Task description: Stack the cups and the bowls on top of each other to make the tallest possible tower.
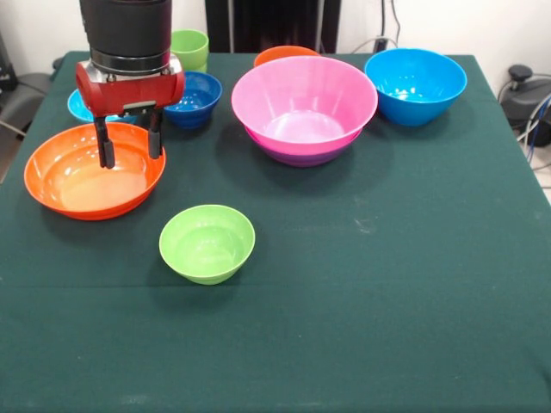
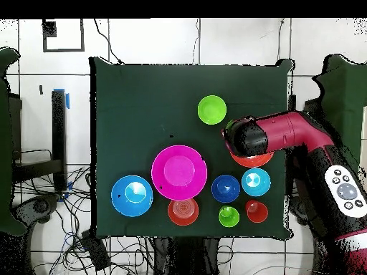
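Now | my gripper [image 1: 129, 142] open, empty, above wide orange bowl [image 1: 65, 176] | step: picking it, probably | next: descend, clamp rim.

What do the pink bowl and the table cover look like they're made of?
The pink bowl looks like glossy moulded plastic: smooth, evenly coloured walls with soft light reflections inside. The table cover looks like matte dark green cloth, probably a felt-like fabric: no shine, with faint scuffs and light specks.

Bright, even light from overhead, soft shadows pooling beneath each bowl on the desk [image 1: 387, 284], white glare spots on the glossy pink bowl [image 1: 304, 103], focus crisp throughout.
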